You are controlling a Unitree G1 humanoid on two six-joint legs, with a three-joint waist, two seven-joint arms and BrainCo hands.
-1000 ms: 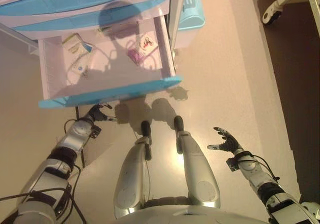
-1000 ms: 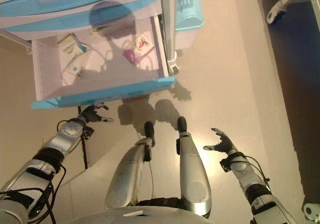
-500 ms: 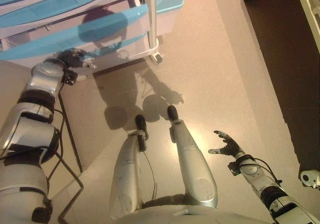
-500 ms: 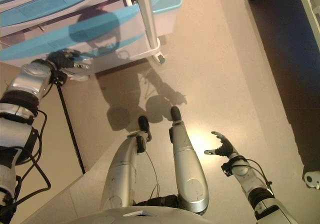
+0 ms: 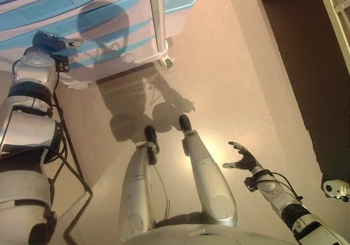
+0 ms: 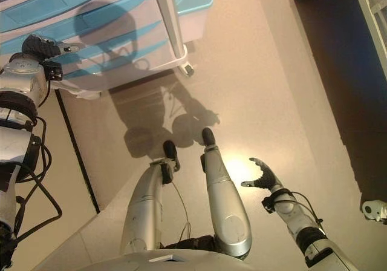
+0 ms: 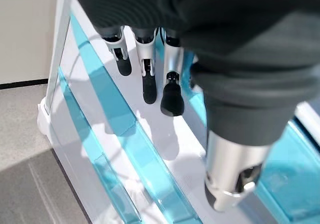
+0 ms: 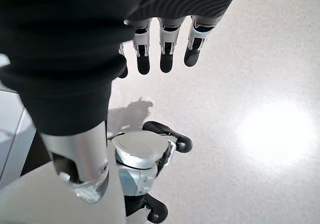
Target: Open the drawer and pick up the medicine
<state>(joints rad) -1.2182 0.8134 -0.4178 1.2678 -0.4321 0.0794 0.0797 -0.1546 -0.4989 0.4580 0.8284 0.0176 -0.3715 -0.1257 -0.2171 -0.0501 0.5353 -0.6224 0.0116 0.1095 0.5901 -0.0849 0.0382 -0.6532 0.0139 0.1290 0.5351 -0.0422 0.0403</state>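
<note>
Two robot hands slack-fingered, left robot hand [image 5: 48, 40] at glossy blue-fronted drawers [image 5: 104, 21], right robot hand [image 5: 243, 158] over speckled floor [image 5: 235, 75]

Bright overhead light. A glare patch shines on the pale floor [image 6: 242, 168] beside the right robot hand [image 6: 261, 177]. Dark shadows fall across the drawer cabinet [image 5: 109, 26] and the floor below it.
</note>
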